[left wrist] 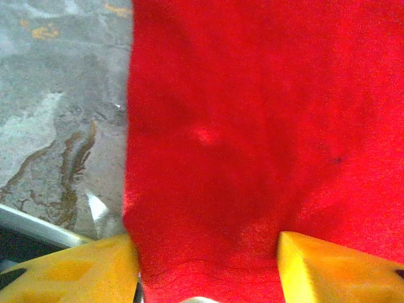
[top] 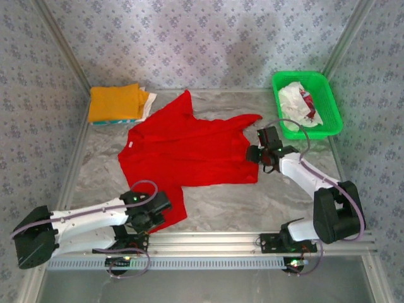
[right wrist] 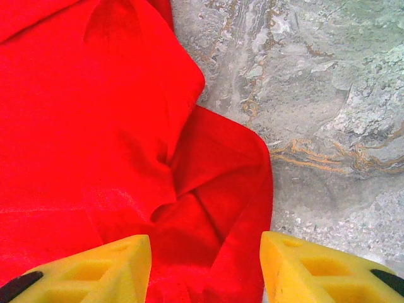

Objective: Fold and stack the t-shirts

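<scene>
Risk, left: the left fingers (left wrist: 82, 271) stand apart around the near hem of the red t-shirt (top: 189, 148). Closing on too little cloth could let it slip mid-fold.
Risk, right: the right fingers (right wrist: 315, 265), also apart, hang over a rumpled edge. Grabbing there may carry creases into the fold.
Shirt, left: hem runs between both fingers.
Shirt, right: folded lobe lies between them, with bare tabletop (right wrist: 328, 95) just beside it.

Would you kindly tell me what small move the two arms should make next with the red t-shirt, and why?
Probably close both pincers on the cloth. The left pincer straddles the near edge of the red t-shirt and the right pincer its rumpled right edge, both with jaws apart, so nothing is gripped yet, and the shirt lies spread unfolded on the table.
</scene>
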Robot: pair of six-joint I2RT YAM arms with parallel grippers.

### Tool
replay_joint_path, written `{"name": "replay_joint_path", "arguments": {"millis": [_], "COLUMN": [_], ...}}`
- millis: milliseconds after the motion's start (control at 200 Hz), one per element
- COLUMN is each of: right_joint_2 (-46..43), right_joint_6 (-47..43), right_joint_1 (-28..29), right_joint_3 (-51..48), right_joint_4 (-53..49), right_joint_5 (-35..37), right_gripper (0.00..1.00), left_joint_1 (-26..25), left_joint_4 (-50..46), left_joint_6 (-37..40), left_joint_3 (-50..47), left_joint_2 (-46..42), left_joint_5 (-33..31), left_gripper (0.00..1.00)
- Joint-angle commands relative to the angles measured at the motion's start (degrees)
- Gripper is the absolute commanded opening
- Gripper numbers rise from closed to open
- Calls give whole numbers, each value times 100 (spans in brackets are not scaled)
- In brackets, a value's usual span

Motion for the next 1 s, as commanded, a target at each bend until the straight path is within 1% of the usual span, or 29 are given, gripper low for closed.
{"name": "replay_joint_path", "arguments": {"millis": [0,65,85,170,220,340,370,410,435,520,575,620,685,750,804,874,939,994], "right_joint_2": [-123,-113,-111,-125,-183,-488,-613,-768,-839,-969,-1029,-1072,-1105,-985,-774,-559,-498,-450], "right_joint_6": [-37,-42,-35,-12,32,213,262,400,565,728,820,883,849,755,504,314,102,21], "right_joint_1": [-42,-48,-46,-39,-42,-39,-36,-39,-60,-295,-497,-690,-853,-876,-750,-510,-183,158], "right_joint_3": [-26,-18,-14,5,-18,48,56,46,32,-76,-272,-482,-795,-918,-871,-748,-606,-490], "right_joint_4": [39,36,13,-174,-320,-1040,-1229,-1523,-1859,-2320,-2397,-2348,-1977,-1391,-1198,-1127,-1119,-1056], "right_joint_5": [-151,-173,-182,-172,-153,-85,-85,-66,-136,-438,-716,-964,-1407,-1788,-2014,-1840,-1322,-691], "right_gripper": [51,51,52,52,52,53,55,62,65,66,67,67,67,67,66,64,63,63], "left_joint_1": [-45,-45,-45,-36,-14,142,169,199,228,375,512,614,688,732,771,815,841,860], "left_joint_4": [730,787,792,493,271,-75,-155,-241,-296,-418,-445,-423,-411,-419,-386,-325,-306,-491], "left_joint_6": [77,92,112,251,362,505,519,540,549,629,718,820,963,1077,1149,1191,1176,1125], "left_joint_3": [-263,-278,-257,-31,134,346,380,415,428,437,398,367,364,390,392,363,301,323], "left_joint_2": [210,197,190,168,119,-164,-275,-451,-572,-971,-1167,-1245,-1256,-1225,-1222,-1232,-1256,-1365], "left_joint_5": [-32,-73,-83,-200,-331,-509,-593,-719,-804,-1003,-1012,-970,-931,-942,-964,-956,-922,-979], "left_gripper": [48,31,27,22,13,0,0,0,0,0,0,0,0,0,0,0,0,0]}}
